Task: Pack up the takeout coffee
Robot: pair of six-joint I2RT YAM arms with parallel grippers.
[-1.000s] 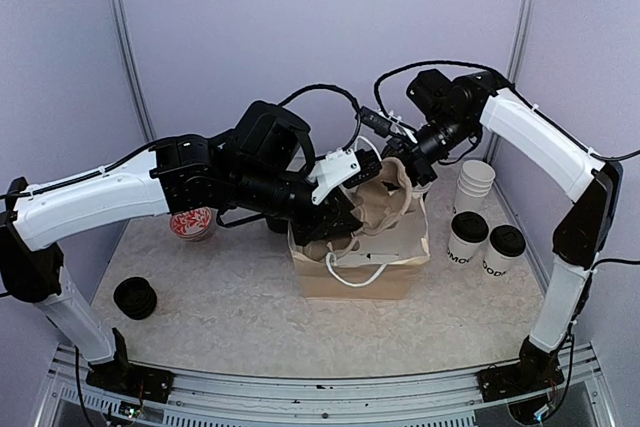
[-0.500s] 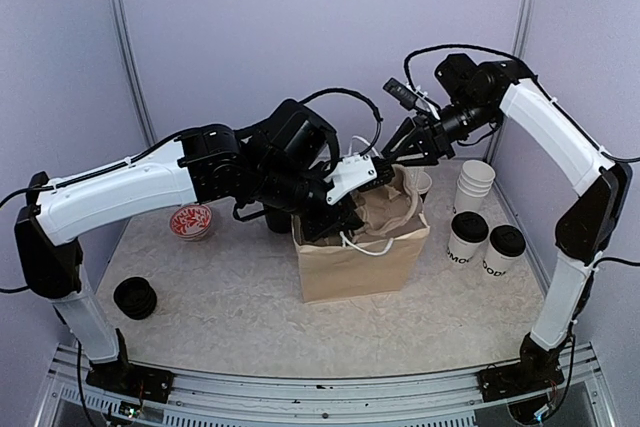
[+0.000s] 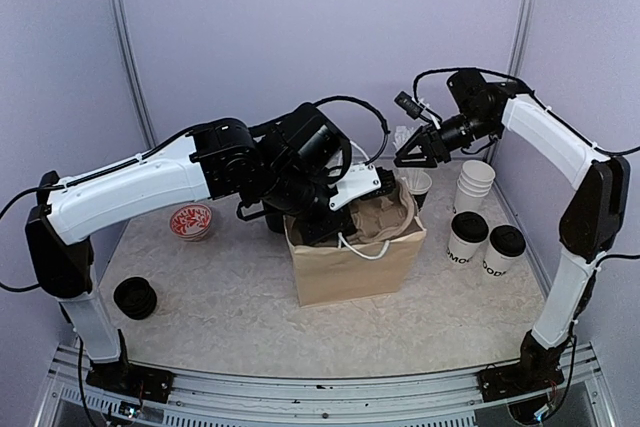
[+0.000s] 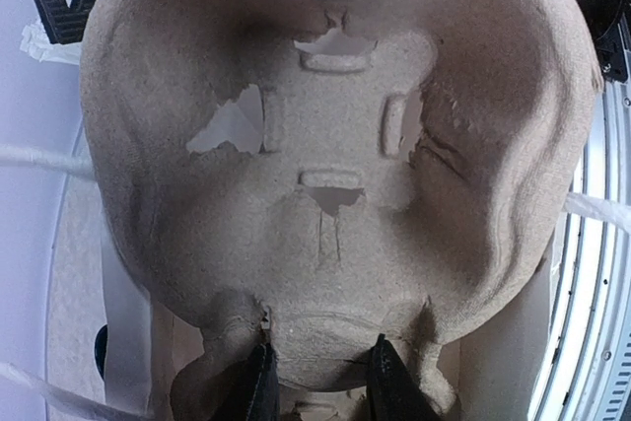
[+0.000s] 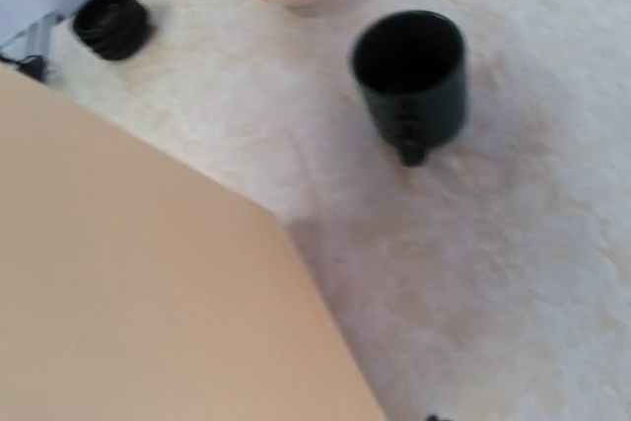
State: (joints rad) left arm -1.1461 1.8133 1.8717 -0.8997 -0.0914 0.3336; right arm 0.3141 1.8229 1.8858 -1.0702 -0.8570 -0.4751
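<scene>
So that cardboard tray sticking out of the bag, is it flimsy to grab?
Probably light and fairly stiff: the tray holds its moulded shape though the left pincer grips only its middle. Likely fragile too: its cup holes show torn, ragged spots.

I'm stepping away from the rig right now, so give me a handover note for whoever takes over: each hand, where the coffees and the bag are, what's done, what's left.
Left hand: shut on the middle of the pulp cup carrier, which sits partly inside the open paper bag.
Right hand: open and empty, in the air behind the bag.
Coffees: the lidded cup nearer the bag and the outer lidded cup both stand on the table, to the right of the bag.
Done: carrier is at the bag's mouth.
Left: seat the carrier, then load both cups.
</scene>
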